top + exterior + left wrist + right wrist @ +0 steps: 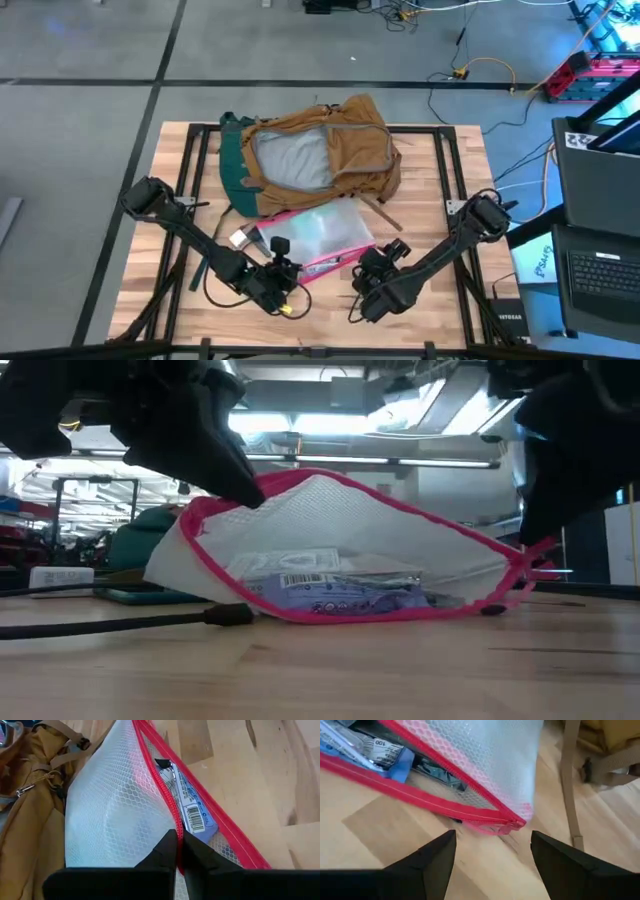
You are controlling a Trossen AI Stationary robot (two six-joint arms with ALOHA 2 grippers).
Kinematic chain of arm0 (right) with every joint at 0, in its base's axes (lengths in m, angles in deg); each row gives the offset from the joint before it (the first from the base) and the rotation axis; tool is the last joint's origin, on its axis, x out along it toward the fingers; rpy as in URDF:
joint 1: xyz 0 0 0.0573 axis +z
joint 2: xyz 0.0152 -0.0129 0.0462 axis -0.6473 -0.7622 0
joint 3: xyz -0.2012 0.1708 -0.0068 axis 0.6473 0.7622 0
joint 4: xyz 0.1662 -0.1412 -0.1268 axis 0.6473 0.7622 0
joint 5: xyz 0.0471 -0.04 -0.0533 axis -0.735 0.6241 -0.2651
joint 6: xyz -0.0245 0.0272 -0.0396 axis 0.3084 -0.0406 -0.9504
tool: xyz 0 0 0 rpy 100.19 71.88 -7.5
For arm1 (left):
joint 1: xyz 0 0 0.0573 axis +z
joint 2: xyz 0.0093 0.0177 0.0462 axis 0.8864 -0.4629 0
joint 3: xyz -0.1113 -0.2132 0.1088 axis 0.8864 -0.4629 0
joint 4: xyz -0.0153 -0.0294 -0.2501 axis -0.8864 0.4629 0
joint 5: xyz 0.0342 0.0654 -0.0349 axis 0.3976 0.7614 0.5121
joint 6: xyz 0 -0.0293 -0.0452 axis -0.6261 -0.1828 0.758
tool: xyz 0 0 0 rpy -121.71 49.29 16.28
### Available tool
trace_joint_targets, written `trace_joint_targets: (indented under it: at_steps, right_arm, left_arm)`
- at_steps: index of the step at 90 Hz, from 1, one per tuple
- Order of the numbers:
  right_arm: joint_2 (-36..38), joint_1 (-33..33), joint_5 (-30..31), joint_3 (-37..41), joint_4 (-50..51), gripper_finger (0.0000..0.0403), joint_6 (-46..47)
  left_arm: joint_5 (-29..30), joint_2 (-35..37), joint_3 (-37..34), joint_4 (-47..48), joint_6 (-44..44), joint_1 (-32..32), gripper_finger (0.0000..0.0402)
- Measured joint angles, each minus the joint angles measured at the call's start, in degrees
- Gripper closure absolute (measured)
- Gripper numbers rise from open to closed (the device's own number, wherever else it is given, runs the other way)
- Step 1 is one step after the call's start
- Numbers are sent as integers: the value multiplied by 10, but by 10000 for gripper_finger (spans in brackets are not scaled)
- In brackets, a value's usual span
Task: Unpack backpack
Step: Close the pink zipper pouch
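Overhead, table-level and wrist cameras share the pouch (312,238).

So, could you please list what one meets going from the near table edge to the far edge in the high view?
Left gripper shut on the clear pink-edged zip pouch, level with the open right gripper → the pouch → tan-brown fabric backpack.

Likely a robotics lab: grey floor strewn with cables (480,75), laptop (600,270), ceiling strip lights (370,460).
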Motion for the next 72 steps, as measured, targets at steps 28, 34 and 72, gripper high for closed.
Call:
trace_joint_targets:
  at_steps: [28, 34, 72]
  right_arm:
    - [-3, -22, -24, 24, -6, 162, 13]
    - [-3, -23, -32, 42, -8, 162, 27]
    - [-3, -20, -29, 138, -101, 162, 49]
  left_arm:
    - [-5, 0, 0, 1, 1, 0, 401]
    - [-5, 0, 0, 1, 2, 0, 401]
    - [-5, 0, 0, 1, 2, 0, 401]
